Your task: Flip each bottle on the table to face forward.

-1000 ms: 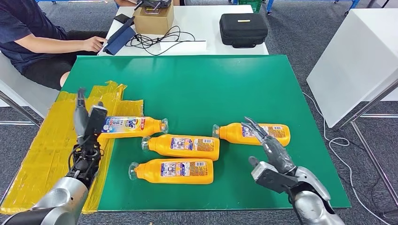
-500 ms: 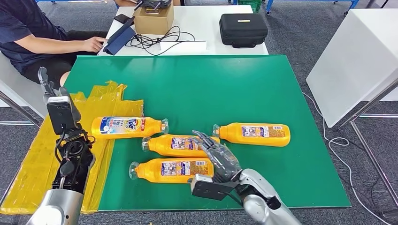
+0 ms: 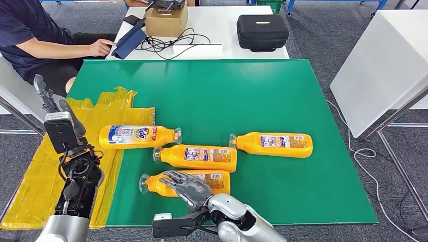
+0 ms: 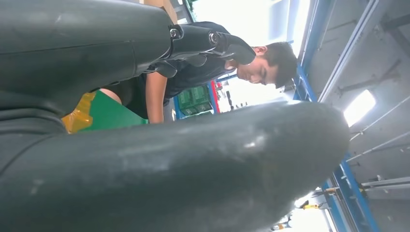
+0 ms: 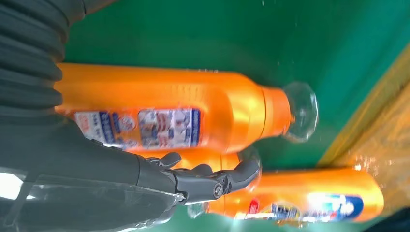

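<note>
Four orange bottles lie on their sides on the green mat [image 3: 227, 91]. The far left bottle [image 3: 136, 136] shows its blue front label. The middle bottle [image 3: 199, 157], the right bottle [image 3: 275, 144] and the nearest bottle [image 3: 219, 181] show small-print back labels. My right hand [image 3: 184, 184] hovers with fingers spread over the neck end of the nearest bottle [image 5: 159, 111] and holds nothing. In the right wrist view its fingers [image 5: 212, 181] reach across toward the blue-label bottle [image 5: 309, 195]. My left hand [image 3: 53, 108] is raised left of the bottles, fingers apart, holding nothing [image 4: 145, 159].
Crinkled yellow tape [image 3: 55, 166] covers the table's left edge. A person [image 3: 30, 40] sits at the back left beside a white table with a cardboard box [image 3: 165, 20], cables and a black case [image 3: 262, 31]. Another white table [image 3: 383, 65] stands at the right.
My right hand swept left from the right bottle, past the middle one, to above the nearest bottle. My left hand moved away from the blue-label bottle's base, up and to the left.
</note>
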